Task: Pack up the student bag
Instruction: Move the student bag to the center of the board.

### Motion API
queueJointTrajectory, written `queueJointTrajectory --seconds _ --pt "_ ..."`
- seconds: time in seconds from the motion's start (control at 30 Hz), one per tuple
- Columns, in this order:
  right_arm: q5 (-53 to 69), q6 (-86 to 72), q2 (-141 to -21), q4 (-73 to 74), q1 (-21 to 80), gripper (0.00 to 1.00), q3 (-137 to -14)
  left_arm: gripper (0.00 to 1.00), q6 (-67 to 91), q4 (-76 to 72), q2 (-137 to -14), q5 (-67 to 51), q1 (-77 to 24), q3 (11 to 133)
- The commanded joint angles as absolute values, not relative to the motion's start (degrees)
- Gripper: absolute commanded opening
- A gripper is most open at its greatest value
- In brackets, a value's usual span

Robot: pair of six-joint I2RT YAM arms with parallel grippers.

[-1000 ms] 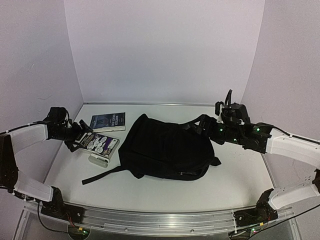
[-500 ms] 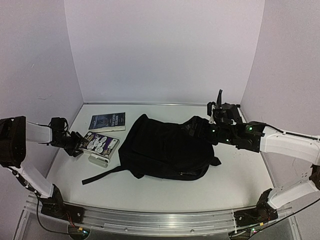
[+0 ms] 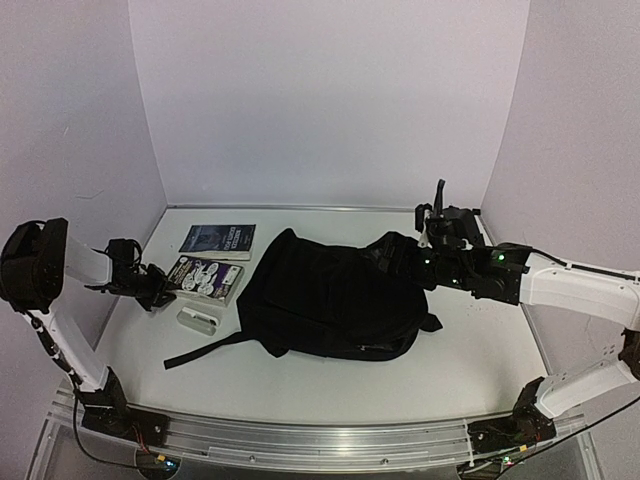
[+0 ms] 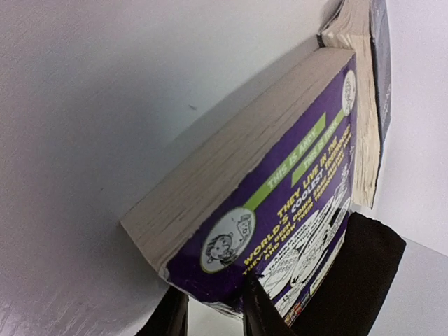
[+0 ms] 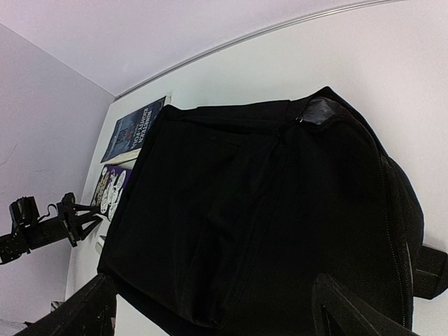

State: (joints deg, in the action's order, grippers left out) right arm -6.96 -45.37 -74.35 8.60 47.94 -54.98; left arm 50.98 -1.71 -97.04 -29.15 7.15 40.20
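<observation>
Pale lilac walls (image 3: 320, 100) close off the workspace on 3 sides, plain and matte, meeting a white table (image 3: 480, 360) along a thin light seam at the back. A metal rail (image 3: 300, 440) runs across the near edge of the table, with both arm bases bolted to it.

On the table's middle lies the student bag (image 3: 330, 300), a big black backpack lying flat, its fabric slack and creased. One loose webbing strap (image 3: 200, 352) trails from its lower left corner across the white top toward the near left.

To the left of the bag are 2 books. A dark blue book (image 3: 218, 240) lies flat near the back wall. Just in front of it is a purple book (image 3: 207, 277) with cartoon pictures and green strips on its cover. A small white oblong thing (image 3: 198, 320) sits on the table near the purple book's front edge, apart from the bag.

The left gripper (image 4: 213, 311) reaches in low from the left wall, and its 2 fingers (image 4: 260, 311) are closing at the near corner of the purple book, not yet gripping it.

The right gripper (image 5: 213, 281) hangs over the bag's right end with its fingers spread wide and holding nothing.
</observation>
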Motion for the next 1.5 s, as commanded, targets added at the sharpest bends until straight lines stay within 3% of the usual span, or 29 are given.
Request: queueJointTrajectory --seconds 0.0,0.1,0.5,0.93,1.03,1.13,1.27,1.37,1.47 --pt "-8.62 -46.31 -73.51 8.0 48.3 0.93 -55.49 0.1 50.31 -2.08 -100.44 -27.57 7.12 41.93" --pt "-8.74 -46.49 -73.39 8.0 48.38 0.93 -55.13 0.01 50.11 -2.37 -101.44 -27.55 7.12 42.38" --pt "-9.01 -41.21 -78.11 8.49 53.71 0.91 -62.25 0.0 41.45 -10.42 -97.12 -40.61 6.61 38.82" --pt "-5.26 -33.04 -113.61 11.16 64.78 0.89 -96.29 0.01 32.33 -0.4 -91.56 -38.87 0.7 39.34" --pt "-2.39 -33.4 -121.52 11.15 65.98 0.88 -105.08 0.12 32.68 1.45 -89.07 -36.71 0.7 40.26" --pt "0.81 -34.63 -128.84 11.16 66.54 0.87 -112.25 0.32 31.76 5.05 -87.64 -32.3 1.02 43.1" --pt "4.7 -35.64 -137.13 11.18 67.13 0.85 -119.12 0.51 29.1 8.86 -90.21 -26.89 1.91 49.54" --pt "4.63 -38.09 -141.65 11.3 67.15 0.85 -122.3 0.63 26.44 12.06 -95.07 -22.78 2.16 55.67" --pt "2.69 -41.11 -144.24 11.71 67.01 0.85 -123.43 0.68 23.74 13.35 -100.29 -18.89 2.15 60.99"
